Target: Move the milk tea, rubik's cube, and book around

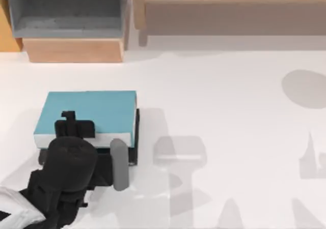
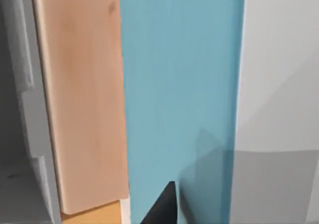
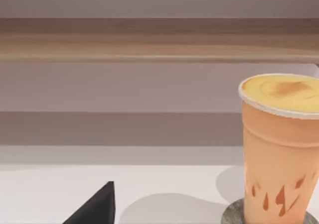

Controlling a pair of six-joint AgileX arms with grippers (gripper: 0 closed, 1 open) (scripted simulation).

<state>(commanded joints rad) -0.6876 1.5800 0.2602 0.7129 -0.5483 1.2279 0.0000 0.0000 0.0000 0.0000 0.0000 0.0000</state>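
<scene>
Book (image 1: 91, 112) lies flat, teal face up, on desk (image 1: 219, 102) toward left edge, well short of back edge. Left gripper (image 1: 76, 130) over book's near edge; whether fingers spread or pinching, cannot tell. Milk tea (image 3: 281, 149) upright on round grey coaster (image 3: 239, 215), before long wooden shelf (image 3: 149, 40). Right gripper state: cannot tell.

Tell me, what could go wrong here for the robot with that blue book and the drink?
The left gripper sits over the near edge of the book; such a wide, thin thing, held at one edge, might tilt or slip if lifted. The wooden cabinet stands just beyond the book, so a push could bump it. The milk tea is tall and upright on a small coaster, so a careless approach might tip it.
</scene>
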